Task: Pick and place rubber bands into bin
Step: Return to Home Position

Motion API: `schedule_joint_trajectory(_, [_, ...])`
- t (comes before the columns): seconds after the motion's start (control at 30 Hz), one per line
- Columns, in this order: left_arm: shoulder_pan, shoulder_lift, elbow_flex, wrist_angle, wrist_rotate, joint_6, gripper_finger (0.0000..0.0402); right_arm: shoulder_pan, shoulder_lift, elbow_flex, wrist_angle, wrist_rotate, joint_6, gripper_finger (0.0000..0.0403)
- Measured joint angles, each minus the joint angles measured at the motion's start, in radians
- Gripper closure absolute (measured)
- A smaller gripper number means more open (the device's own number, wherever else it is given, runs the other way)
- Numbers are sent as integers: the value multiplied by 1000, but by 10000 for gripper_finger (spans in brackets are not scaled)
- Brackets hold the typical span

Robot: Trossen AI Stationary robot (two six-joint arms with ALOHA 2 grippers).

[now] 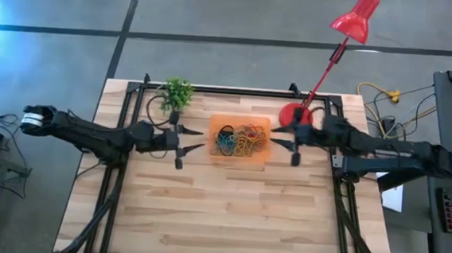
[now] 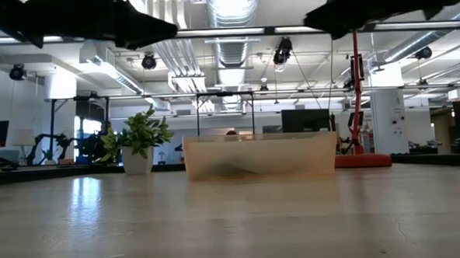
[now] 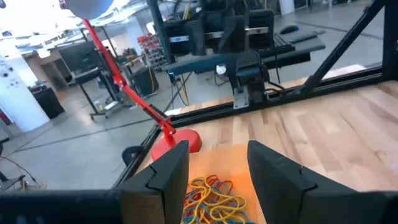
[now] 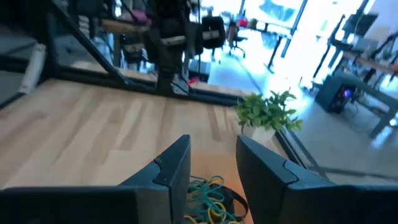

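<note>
Left gripper (image 1: 195,139) hung just off the bin (image 1: 215,119) at its 9 o'clock, fingers partly open and holding nothing. Its wrist view showed you a bare gap between them. Right gripper (image 1: 275,136) mirrored it at the bin's 3 o'clock, likewise open and empty. In the low view both arms sat high above the table (image 1: 227,222), well clear of the wood.

Nearest you, at the bin's 6 o'clock, the planks showed no loose loop that you could make out from above. A thin band could escape that view, so note it as "none seen", not "none".

Mid-table: the bin stood flat on the wood, between the two grippers. The rubber bands (image 1: 239,141) lay inside it as a tangled heap, with blue and green toward 9 o'clock and yellow and orange toward 3 o'clock.

Farther back: a small potted plant (image 1: 177,94) at the bin's 11 o'clock and a red lamp base (image 1: 295,114) at 1 o'clock, both outside the bin.

Judgement: collection looked complete, since every band you could see was in the bin. With both grippers empty and raised, what remained for you was only to park the arms, plus a close check of the tabletop for stray bands.
</note>
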Motion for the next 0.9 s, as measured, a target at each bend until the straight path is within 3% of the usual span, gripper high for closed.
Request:
schedule_joint_trajectory(0.2, [2, -153, -145, 85, -2, -3, 253, 9, -291, -166, 3, 1, 16, 293])
schedule_joint_trajectory(0.4, [3, -348, -283, 93, -51, -5, 253, 9, -483, -290, 11, 7, 66, 299])
schedule_joint_trajectory(0.67, [3, -510, -420, 111, -150, -31, 253, 11, -561, -450, 149, 9, 148, 303])
schedule_joint_trajectory(0.9, [2, -598, -429, 15, -178, -39, 253, 35, -562, -554, 311, 10, 213, 298])
